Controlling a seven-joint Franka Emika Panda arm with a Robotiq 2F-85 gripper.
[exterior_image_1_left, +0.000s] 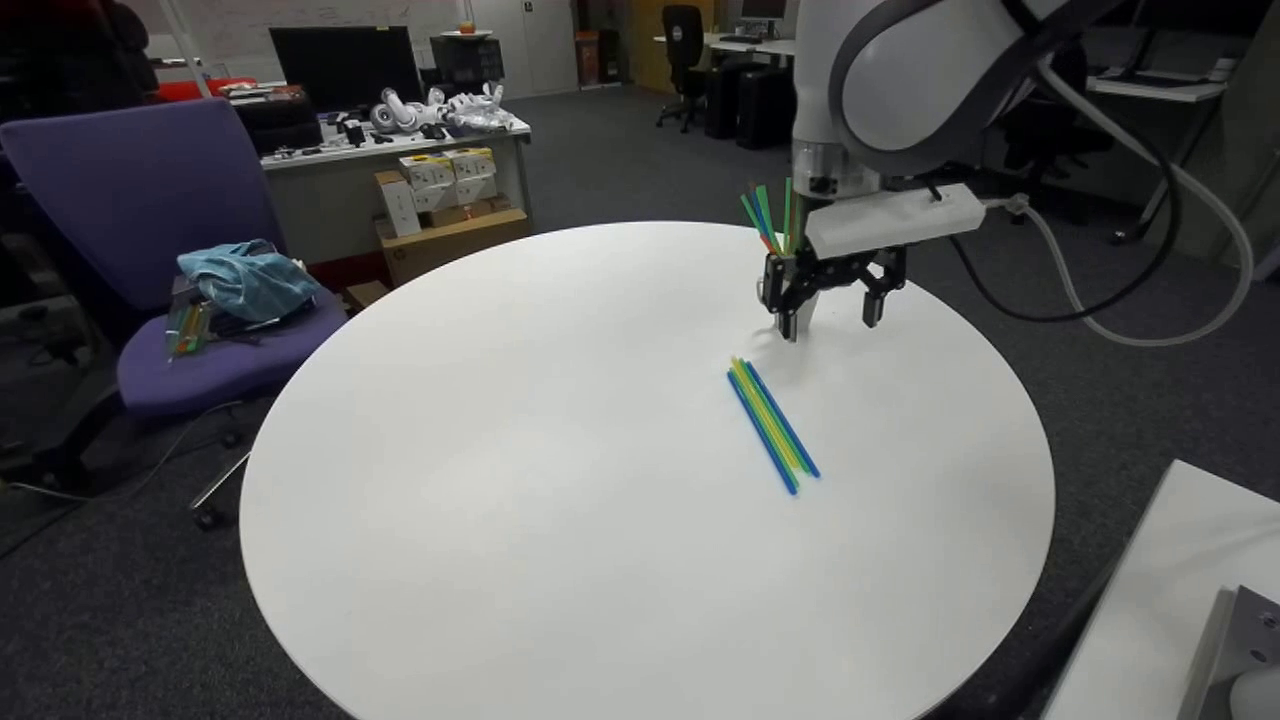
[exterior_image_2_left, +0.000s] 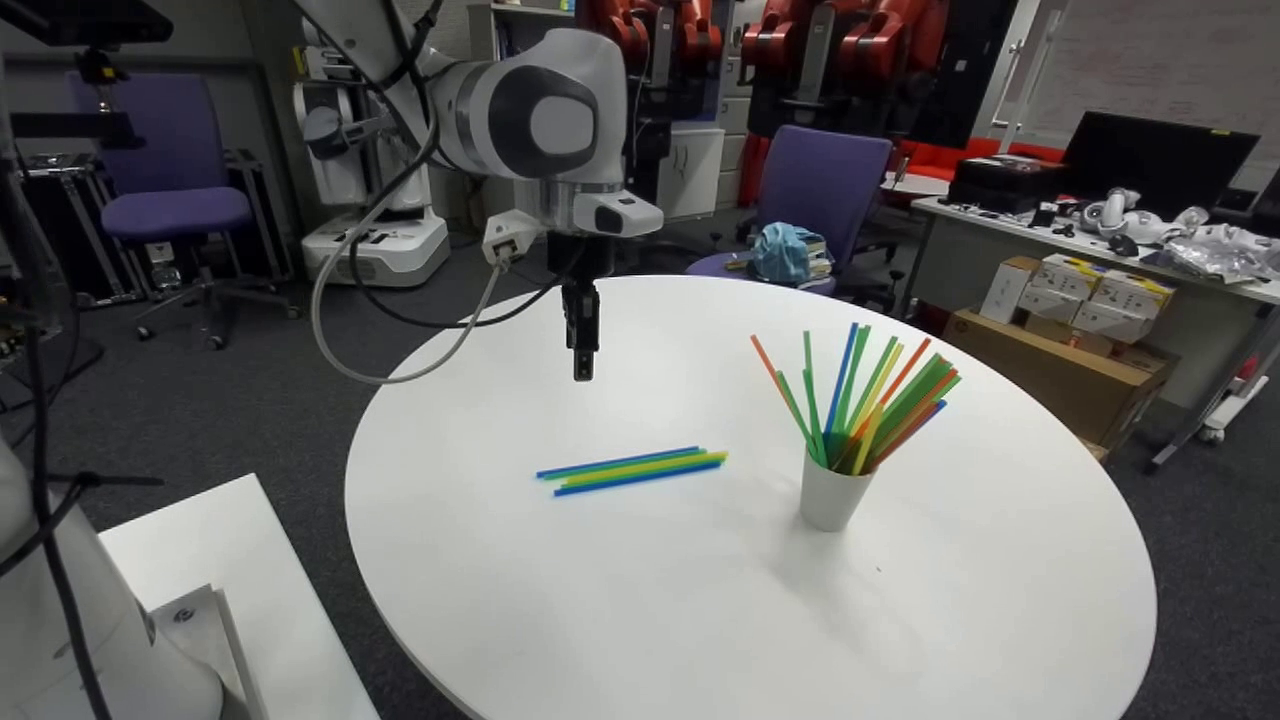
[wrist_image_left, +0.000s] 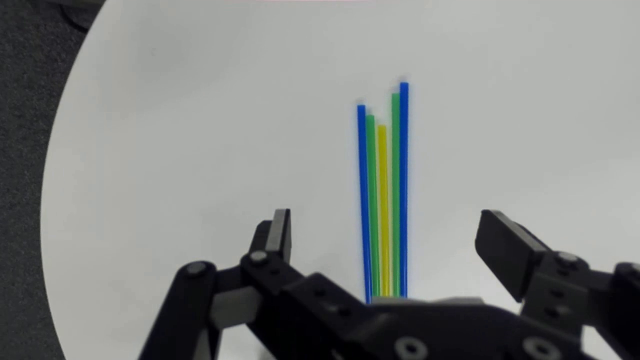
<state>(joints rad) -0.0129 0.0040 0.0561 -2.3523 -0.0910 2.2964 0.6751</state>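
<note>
Several straws (wrist_image_left: 383, 200) in blue, green and yellow lie side by side on the white round table (wrist_image_left: 175, 165). They form a narrow row of straws (exterior_image_2_left: 640, 472), seen in both exterior views. My gripper (wrist_image_left: 386, 214) stands open with nothing between its fingers, one on each side of the row as the wrist view looks down. An exterior view puts the gripper (exterior_image_2_left: 583, 372) well above the tabletop, apart from the straws. The gripper's body hides the straws' near ends in the wrist view.
A white cup (exterior_image_2_left: 832, 503) holds many upright coloured straws (exterior_image_2_left: 865, 400) on the same table. In an exterior view the gripper partly covers this cup. A purple chair (exterior_image_1_left: 230, 350) with a blue cloth (exterior_image_1_left: 245, 283) stands beyond the table edge. Cables (exterior_image_1_left: 1150, 340) loop from the wrist.
</note>
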